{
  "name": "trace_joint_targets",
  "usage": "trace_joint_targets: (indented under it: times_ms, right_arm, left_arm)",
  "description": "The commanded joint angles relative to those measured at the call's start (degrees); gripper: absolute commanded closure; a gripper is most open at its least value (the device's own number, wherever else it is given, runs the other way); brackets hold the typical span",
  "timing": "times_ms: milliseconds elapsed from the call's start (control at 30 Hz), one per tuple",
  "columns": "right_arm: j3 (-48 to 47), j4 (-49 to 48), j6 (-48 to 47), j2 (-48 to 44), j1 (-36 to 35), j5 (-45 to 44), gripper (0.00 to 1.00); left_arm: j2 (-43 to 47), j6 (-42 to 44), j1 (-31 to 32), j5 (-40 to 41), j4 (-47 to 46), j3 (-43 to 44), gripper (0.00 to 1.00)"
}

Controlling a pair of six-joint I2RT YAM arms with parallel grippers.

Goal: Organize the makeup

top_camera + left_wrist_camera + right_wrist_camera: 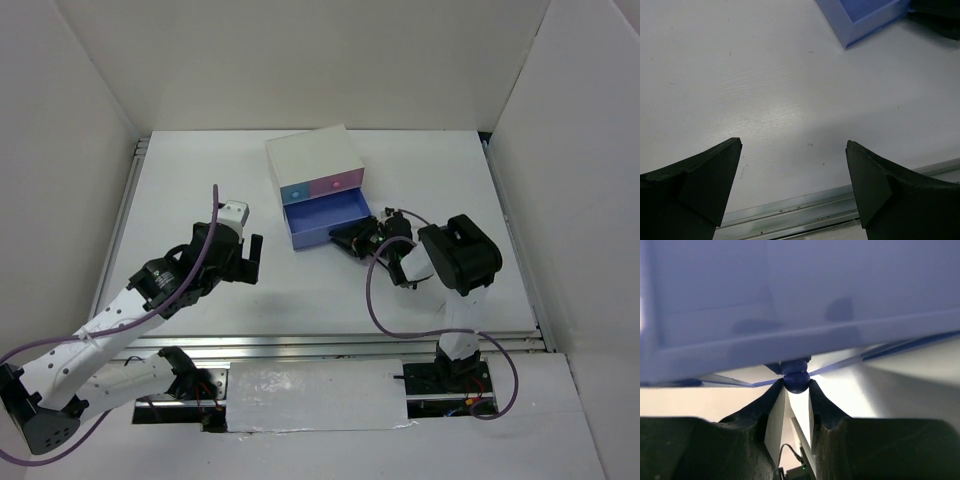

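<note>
No makeup item shows in any view. The white box (312, 155) with a pink drawer front (343, 183) and a small blue one stands at the back middle. Its lower blue drawer (325, 215) is pulled out towards me and its inside looks bare. My right gripper (352, 238) is at the drawer's front. In the right wrist view it (796, 386) is shut on the drawer's round blue knob (796, 381), with the drawer front (790, 300) filling the top. My left gripper (250, 258) is open and empty over bare table, also in its wrist view (794, 145).
The white table (200, 190) has white walls on three sides. An aluminium rail (805, 212) runs along the near edge, just under my left fingers. A corner of the blue drawer (860, 20) shows at the top right of the left wrist view.
</note>
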State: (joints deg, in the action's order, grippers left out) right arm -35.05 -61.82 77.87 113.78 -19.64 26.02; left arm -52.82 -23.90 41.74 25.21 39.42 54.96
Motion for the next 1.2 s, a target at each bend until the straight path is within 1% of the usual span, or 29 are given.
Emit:
trace_joint_targets:
  times_ms: [0, 33, 67, 133, 167, 267, 433, 467, 500, 533, 567, 600, 633, 667, 700, 733, 767, 800, 833, 867, 900, 933, 967, 1000, 1033, 1067, 1100, 1133, 1167]
  right_arm:
    - [1.3, -2.95, -2.37, -4.96, -0.66, 1.31, 0.65]
    - [1.38, -2.52, -2.8, -5.23, -0.75, 1.75, 0.58]
    - [1.21, -2.34, -3.07, -5.58, -0.75, 2.19, 0.46]
    - [1.21, -1.64, -3.77, -6.55, -0.75, 2.98, 0.38]
    - [1.21, -1.03, -4.12, -7.16, -0.75, 2.98, 0.3]
    - [1.65, 1.87, -5.62, -9.88, -0.75, 2.63, 0.24]
    - [3.67, 5.56, -8.07, -17.61, -0.84, 3.16, 0.25]
    - [3.67, 7.49, -8.95, -21.02, -0.84, 3.07, 0.25]
    - [3.76, 12.03, -10.87, -22.97, -0.84, 2.98, 0.25]
    - [3.85, 14.34, -11.85, -24.81, -0.93, 2.81, 0.24]
    - [4.11, 16.8, -12.9, -28.75, -0.93, 2.37, 0.24]
    - [4.46, 22.13, -14.92, -31.05, -1.01, 0.63, 0.24]
    - [4.98, 25.49, -16.07, -33.25, -0.93, -0.87, 0.21]
    - [4.99, 29.53, -19.04, -38.23, -0.93, -2.71, 0.2]
    - [4.81, 38.27, -20.55, -40.8, -0.93, -7.43, 0.18]
    - [4.03, 42.36, -21.78, -43.26, -0.84, -9.91, 0.17]
    - [3.5, 46.4, -23.01, -47.9, -0.84, -12.29, 0.13]
    - [2.8, 54.88, -24.67, -50.21, -0.75, -14.83, 0.11]
    - [1.05, 58.71, -25.21, -52.23, -0.67, -20.43, 0.07]
    - [-0.1, 62.57, -25.65, -55.91, -0.49, -23.18, 0.0]
    - [-1.41, 71.58, -26.62, -57.34, -0.31, -25.64, 0.0]
    - [-4.82, 75.93, -26.71, -58.39, 0.04, -32.02, 0.0]
    - [-6.51, 80.41, -26.63, -60.32, 0.21, -35.04, 0.0]
    - [-8.0, 87.68, -26.19, -61.21, 0.56, -37.51, 0.0]
    - [-10.8, 90.79, -25.92, -62.0, 0.74, -39.71, 0.0]
    - [-12.14, 93.96, -25.05, -63.66, 1.09, -43.12, 0.0]
    - [-13.89, 99.3, -24.43, -64.72, 1.18, -44.46, 0.0]
    - [-14.26, 101.09, -23.91, -67.34, 1.27, -45.52, 0.0]
    - [-14.26, 102.59, -23.12, -68.94, 1.36, -45.97, 0.0]
  left_arm:
    - [-0.18, 0.87, -0.43, 0.45, -1.1, -0.03, 0.01]
    - [-0.27, 0.79, -0.51, 0.45, -1.1, -0.03, 0.01]
    - [-0.36, 0.87, -0.52, 0.45, -1.1, -0.03, 0.01]
    - [-0.44, 0.79, -0.52, 0.45, -1.1, 0.06, 0.01]
    - [-0.62, 0.79, -0.52, 0.54, -1.01, 0.06, 0.01]
    - [-0.88, 0.61, -0.52, 0.8, -0.84, 0.06, 0.01]
    - [-0.88, 0.52, -0.52, 0.28, -1.01, 0.59, 0.0]
    - [-0.97, 0.61, -0.52, -0.59, -1.27, 0.76, 0.01]
    - [-1.15, 0.52, -0.6, -1.12, -1.45, 0.85, 0.01]
    - [-1.5, 0.35, -0.69, -1.48, -1.36, 1.63, 0.01]
    - [-2.28, -0.09, -0.69, -2.53, -1.28, 2.08, 0.0]
    - [-2.73, -1.22, -0.69, -3.23, -1.27, 2.43, 0.01]
    - [-3.69, -1.85, -0.69, -3.76, -1.54, 3.48, 0.01]
    - [-4.31, -2.72, -0.6, -4.46, -1.45, 4.01, 0.01]
    - [-5.09, -5.34, -0.34, -4.38, -1.1, 4.97, 0.0]
    - [-5.8, -6.41, 0.79, -4.64, -1.27, 5.07, 0.01]
    - [-7.63, -7.55, 1.85, -4.91, -2.84, 5.07, 0.01]
    - [-8.96, -10.61, 3.69, -3.17, -3.29, 5.42, 0.01]
    - [-10.45, -12.21, 7.97, -1.85, -3.47, 6.64, 0.01]
    - [-14.47, -13.96, 10.01, -0.35, -3.3, 7.78, 0.01]
    - [-16.94, -17.2, 12.03, 0.97, -3.03, 9.01, 0.01]
    - [-19.32, -18.62, 15.1, 2.2, -2.6, 12.07, 0.01]
    - [-24.13, -20.12, 16.35, 2.73, -2.42, 13.84, 0.01]
    - [-26.61, -23.18, 17.32, 3.17, -2.33, 16.99, 0.01]
    - [-30.73, -24.51, 18.72, 3.35, -2.5, 18.42, 0.01]
    - [-32.51, -25.48, 19.34, 3.44, -3.9, 19.82, 0.01]
    - [-34.44, -27.58, 20.04, 3.61, -4.35, 22.62, 0.01]
    - [-38.2, -28.73, 20.14, 3.7, -4.52, 24.21, 0.01]
    - [-40.06, -30.05, 20.23, 3.79, -4.53, 25.97, 0.01]
